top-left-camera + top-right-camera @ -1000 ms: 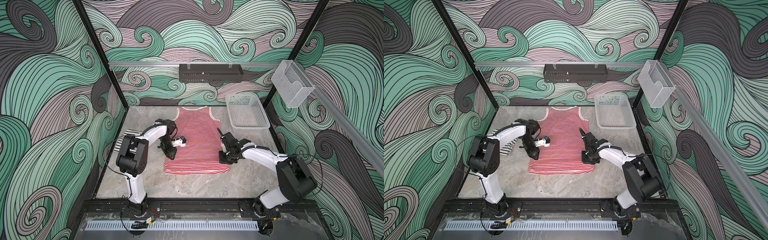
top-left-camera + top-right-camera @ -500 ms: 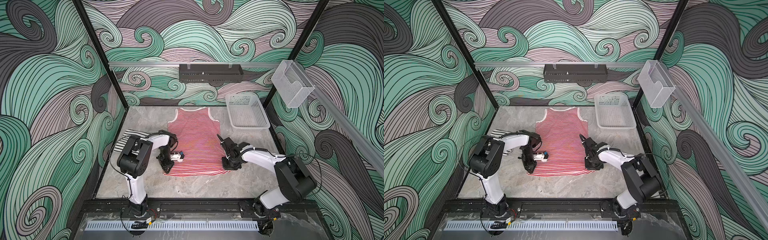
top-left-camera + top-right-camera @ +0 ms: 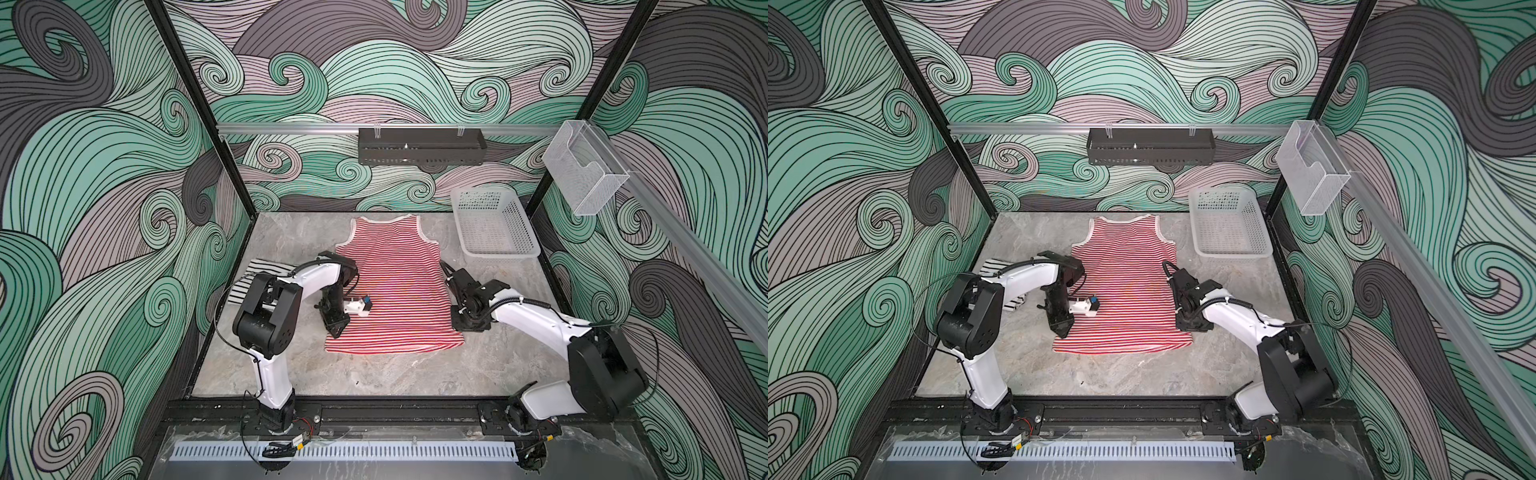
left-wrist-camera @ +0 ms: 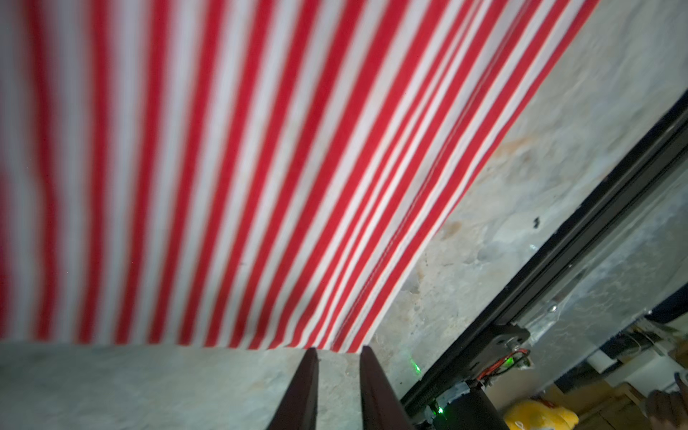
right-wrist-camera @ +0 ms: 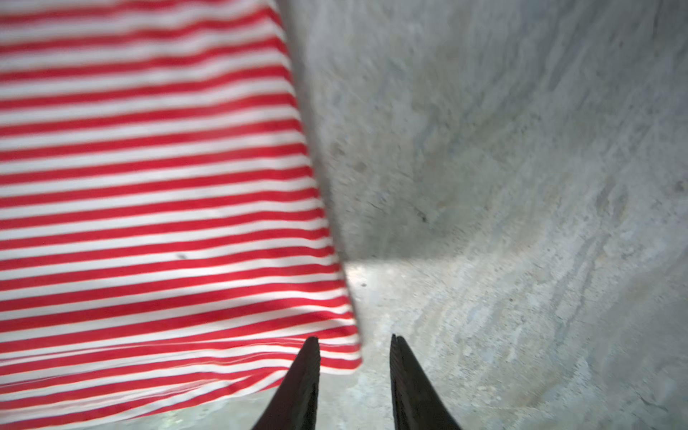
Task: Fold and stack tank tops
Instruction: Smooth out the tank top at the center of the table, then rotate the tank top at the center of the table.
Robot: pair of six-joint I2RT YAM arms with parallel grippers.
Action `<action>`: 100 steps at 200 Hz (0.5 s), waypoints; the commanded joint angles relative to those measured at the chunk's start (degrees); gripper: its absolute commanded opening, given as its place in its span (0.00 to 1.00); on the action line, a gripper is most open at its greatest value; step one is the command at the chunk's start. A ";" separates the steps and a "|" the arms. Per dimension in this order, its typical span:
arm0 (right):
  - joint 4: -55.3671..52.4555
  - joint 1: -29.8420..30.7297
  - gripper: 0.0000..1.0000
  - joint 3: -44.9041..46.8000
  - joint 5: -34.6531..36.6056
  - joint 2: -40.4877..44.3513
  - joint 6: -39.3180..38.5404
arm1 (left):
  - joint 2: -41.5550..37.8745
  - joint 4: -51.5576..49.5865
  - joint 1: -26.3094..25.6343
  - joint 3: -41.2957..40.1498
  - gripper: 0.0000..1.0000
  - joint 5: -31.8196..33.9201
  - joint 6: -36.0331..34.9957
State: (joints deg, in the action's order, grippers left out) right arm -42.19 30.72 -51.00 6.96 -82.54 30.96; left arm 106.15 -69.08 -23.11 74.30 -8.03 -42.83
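The left hand [image 4: 338, 350] stood narrowly parted, empty, beside a hem corner of the red-and-white tank top [image 3: 395, 286]. The right hand [image 5: 354, 338] gaped wider, empty, at the opposite corner. That top lay flat mid-frame on the grey desk [image 3: 374, 374], with the black-and-white tank top [image 3: 257, 267] at centre left and swirl-patterned walls [image 3: 104, 166] around.

A grey marbled table [image 3: 374, 374] fills the floor of the cell. At its far right corner stands a white perforated basket [image 3: 484, 202]. A black metal rack [image 3: 422, 146] hangs on the far wall rail. A clear plastic holder [image 3: 584, 178] hangs on the right rail. The walls [image 3: 104, 166] carry a green and grey wave pattern.
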 commanded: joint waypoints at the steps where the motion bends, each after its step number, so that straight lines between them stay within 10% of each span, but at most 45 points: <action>1: 6.58 1.82 0.35 -2.12 -6.78 -1.35 3.55 | 1.43 2.61 1.58 9.11 0.26 -3.51 4.25; 100: 12.48 13.99 0.35 -4.57 -9.56 -14.71 8.59 | 27.95 21.30 2.18 36.48 0.24 13.98 16.18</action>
State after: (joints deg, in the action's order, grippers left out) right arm -30.89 44.36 -56.49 -2.20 -96.99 37.08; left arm 131.37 -49.12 -21.12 106.32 0.91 -28.38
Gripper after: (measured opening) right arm 0.351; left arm 0.248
